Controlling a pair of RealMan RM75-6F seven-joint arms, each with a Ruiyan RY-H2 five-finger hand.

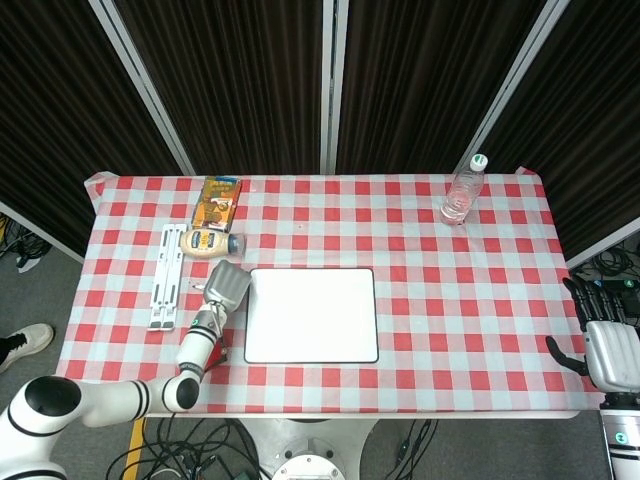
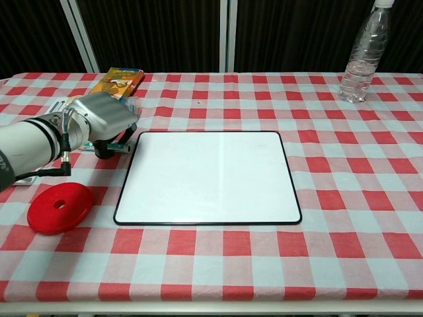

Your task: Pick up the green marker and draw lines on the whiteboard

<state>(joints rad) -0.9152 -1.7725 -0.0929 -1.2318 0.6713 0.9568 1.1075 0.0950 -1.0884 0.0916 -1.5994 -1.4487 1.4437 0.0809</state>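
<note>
The white whiteboard (image 1: 312, 315) (image 2: 208, 175) lies flat in the middle of the checked table. Just off its left edge lies the green marker (image 2: 121, 146), partly hidden; it shows on both sides of a dark fingertip. My left hand (image 1: 228, 285) (image 2: 102, 119) is hunched over the marker, back upward, with a dark fingertip down beside it. Whether the fingers have closed on the marker is hidden. My right hand (image 1: 606, 348) hangs off the table's right edge, fingers spread and holding nothing; the chest view does not show it.
A red disc (image 2: 59, 208) lies near the front left, under my left forearm. A clear water bottle (image 1: 462, 192) (image 2: 363, 53) stands at the back right. A snack box (image 1: 218, 200), a yellow squeeze bottle (image 1: 210, 242) and a white folding stand (image 1: 167, 275) sit at the back left.
</note>
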